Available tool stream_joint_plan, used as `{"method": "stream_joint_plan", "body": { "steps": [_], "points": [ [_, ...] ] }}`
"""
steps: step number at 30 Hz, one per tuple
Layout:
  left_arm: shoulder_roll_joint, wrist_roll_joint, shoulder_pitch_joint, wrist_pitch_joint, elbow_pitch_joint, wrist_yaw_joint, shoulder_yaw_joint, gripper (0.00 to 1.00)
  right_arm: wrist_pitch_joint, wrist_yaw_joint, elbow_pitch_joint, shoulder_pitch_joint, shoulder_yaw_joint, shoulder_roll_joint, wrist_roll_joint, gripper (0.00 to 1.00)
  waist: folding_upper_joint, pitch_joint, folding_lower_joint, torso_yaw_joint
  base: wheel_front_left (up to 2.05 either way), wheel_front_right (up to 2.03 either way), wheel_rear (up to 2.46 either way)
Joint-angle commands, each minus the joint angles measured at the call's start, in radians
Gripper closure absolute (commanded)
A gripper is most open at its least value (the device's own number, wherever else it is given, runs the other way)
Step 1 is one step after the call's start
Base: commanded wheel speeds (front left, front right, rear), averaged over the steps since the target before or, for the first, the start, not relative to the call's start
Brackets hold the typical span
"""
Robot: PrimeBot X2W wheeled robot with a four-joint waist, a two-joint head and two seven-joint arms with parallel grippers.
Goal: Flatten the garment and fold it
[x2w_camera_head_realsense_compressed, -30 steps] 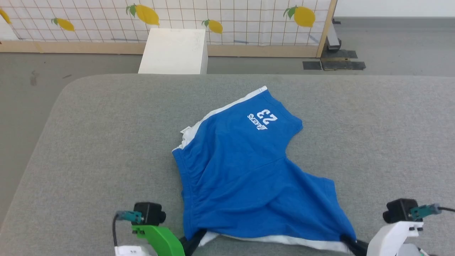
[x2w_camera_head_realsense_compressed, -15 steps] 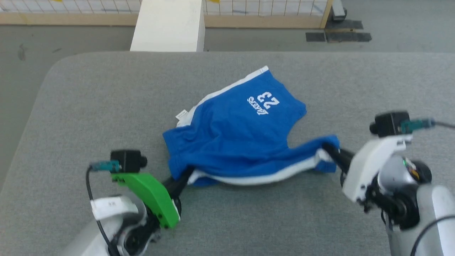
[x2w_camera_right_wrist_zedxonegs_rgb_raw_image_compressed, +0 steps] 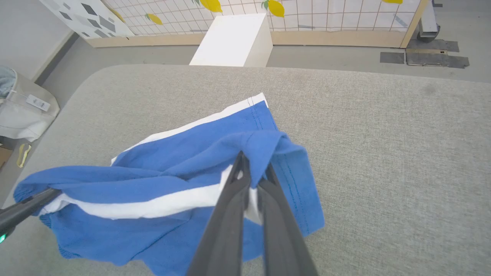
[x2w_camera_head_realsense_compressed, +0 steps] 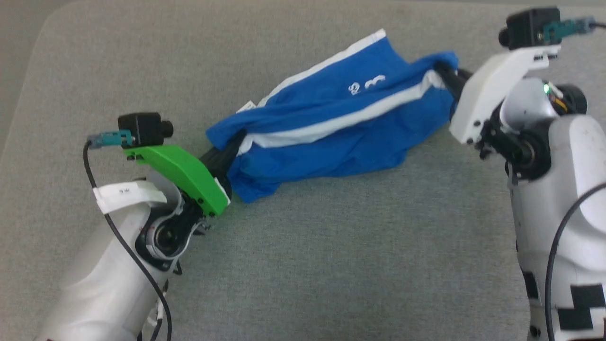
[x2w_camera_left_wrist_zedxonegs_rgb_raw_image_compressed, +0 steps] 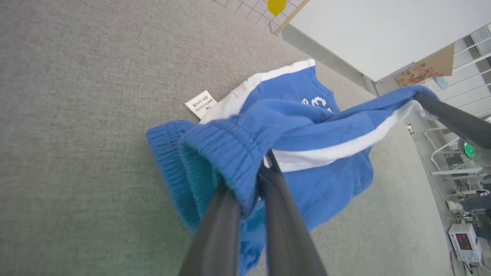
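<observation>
The left pincer point(x2w_camera_head_realsense_compressed: 232, 148) and right pincer point(x2w_camera_head_realsense_compressed: 445, 72), each clamped on the garment point(x2w_camera_head_realsense_compressed: 331, 142), have lifted its near edge off the table point(x2w_camera_head_realsense_compressed: 331, 265) and forward, likely starting the fold.

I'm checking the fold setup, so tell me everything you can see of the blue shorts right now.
The shorts are bright blue soft fabric with a gathered waistband, white side stripes, white printing and a small white label. They are bunched, not flat. The left gripper is shut on the waistband end and the right gripper on a leg hem. One striped edge is stretched between them and raised, and the rest sags onto the grey padded surface.
</observation>
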Motion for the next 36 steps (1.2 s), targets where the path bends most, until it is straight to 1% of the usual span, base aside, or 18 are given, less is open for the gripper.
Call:
{"method": "stream_joint_plan", "body": {
  "steps": [1, 11, 20, 21, 22, 23, 24, 28, 32, 36],
  "points": [
    [-0.006, -0.008, -0.027, -0.009, 0.012, -0.01, 0.006, 1.0, -0.02, 0.003, 0.027, -0.037, 0.004, 0.002, -0.015, 1.0, 0.0, 0.081, 0.0, 0.04, 0.0, 0.0, 0.0],
    [-0.037, -0.007, -0.112, -0.041, 0.076, -0.054, 0.024, 1.0, -0.151, 0.003, 0.255, -0.26, 0.052, 0.002, -0.086, 1.0, 0.0, 0.172, 0.0, 0.081, 0.0, 0.0, 0.0],
    [-0.05, -0.007, -0.133, -0.054, 0.106, -0.075, 0.021, 1.0, -0.207, 0.003, 0.423, -0.362, 0.068, 0.002, -0.129, 1.0, 0.0, 0.196, 0.0, 0.092, 0.0, 0.0, 0.0],
    [-0.051, -0.008, -0.132, -0.055, 0.109, -0.075, 0.021, 1.0, -0.214, 0.003, 0.44, -0.37, 0.069, 0.002, -0.132, 0.77, 0.0, 0.195, 0.0, 0.092, 0.0, 0.0, 0.0],
    [-0.052, -0.009, -0.132, -0.056, 0.11, -0.075, 0.022, 0.96, -0.219, 0.003, 0.453, -0.375, 0.07, 0.002, -0.134, 0.19, 0.0, 0.193, 0.0, 0.092, 0.0, 0.0, 0.0],
    [-0.053, -0.01, -0.13, -0.057, 0.112, -0.074, 0.023, 0.58, -0.223, 0.003, 0.468, -0.381, 0.07, 0.002, -0.134, 0.0, 0.0, 0.189, 0.0, 0.091, 0.0, 0.0, 0.0],
    [-0.053, -0.011, -0.129, -0.058, 0.113, -0.073, 0.023, 0.0, -0.227, 0.003, 0.479, -0.384, 0.071, 0.002, -0.132, 0.0, 0.0, 0.184, 0.0, 0.091, 0.0, 0.0, 0.0],
    [-0.046, -0.011, -0.119, -0.067, 0.112, -0.067, 0.029, 0.0, -0.261, 0.003, 0.518, -0.397, 0.073, 0.002, -0.118, 0.0, 0.0, 0.153, 0.0, 0.084, 0.0, 0.0, 0.0],
    [-0.031, -0.007, -0.102, -0.078, 0.096, -0.055, 0.037, 0.0, -0.309, 0.003, 0.542, -0.397, 0.082, 0.002, -0.074, 0.0, 0.0, 0.099, 0.0, 0.074, 0.0, 0.0, 0.0],
    [-0.01, 0.005, -0.076, -0.095, 0.068, -0.035, 0.045, 0.0, -0.352, 0.003, 0.556, -0.383, 0.096, 0.002, -0.04, 0.0, 0.0, 0.035, 0.0, 0.062, 0.0, 0.0, 0.0]
  ]
}}
